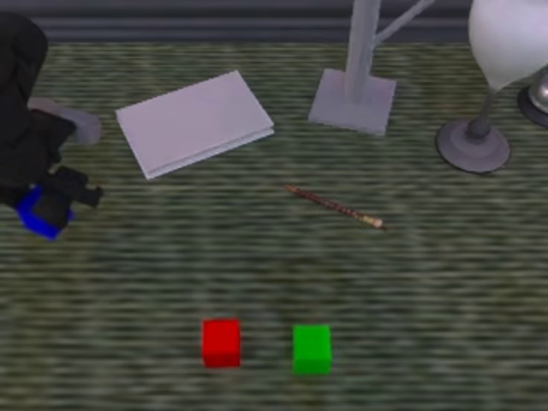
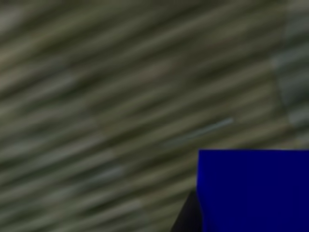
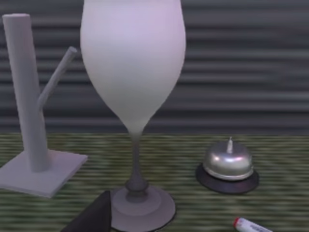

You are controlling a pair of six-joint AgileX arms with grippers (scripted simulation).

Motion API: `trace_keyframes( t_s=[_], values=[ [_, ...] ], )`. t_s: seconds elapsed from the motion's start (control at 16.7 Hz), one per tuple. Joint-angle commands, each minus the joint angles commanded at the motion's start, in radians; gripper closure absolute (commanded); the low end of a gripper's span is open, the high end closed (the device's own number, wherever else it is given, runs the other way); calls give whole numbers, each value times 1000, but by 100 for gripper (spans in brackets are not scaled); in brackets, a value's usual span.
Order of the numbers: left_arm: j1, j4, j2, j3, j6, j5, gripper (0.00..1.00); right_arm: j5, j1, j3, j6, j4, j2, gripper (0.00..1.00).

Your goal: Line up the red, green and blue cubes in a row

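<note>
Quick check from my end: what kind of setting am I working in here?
Probably a rendered tabletop with desk-like clutter: a green woven mat, a white booklet, a pencil, a large goblet and a service bell.

Left arm (image 1: 26,120) bulky, matte black; its gripper (image 1: 60,201) blocky, black.

Bright red cube (image 1: 221,342) and bright green cube (image 1: 312,348), both plain. Deep blue cube (image 1: 38,212), plain, under black left end effector (image 1: 60,199). Counter (image 1: 428,300) in streaked olive-green and grey weave. Pale grey-lilac book (image 1: 193,122), unmarked. Reddish-brown speckled pencil (image 1: 334,207) with pale tip. Light grey stand (image 1: 354,90). White goblet (image 3: 133,72) on grey foot. Silver bell (image 3: 228,162) on black base. White marker (image 3: 253,225) with red cap beside the goblet foot.
</note>
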Motion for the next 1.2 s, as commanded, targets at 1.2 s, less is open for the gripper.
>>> trace_keyframes(
  t_s=[1.2],
  values=[
    [-922,-251,292,527,-1363,-14,100,0,0,0,0,0,0,0]
  ],
)
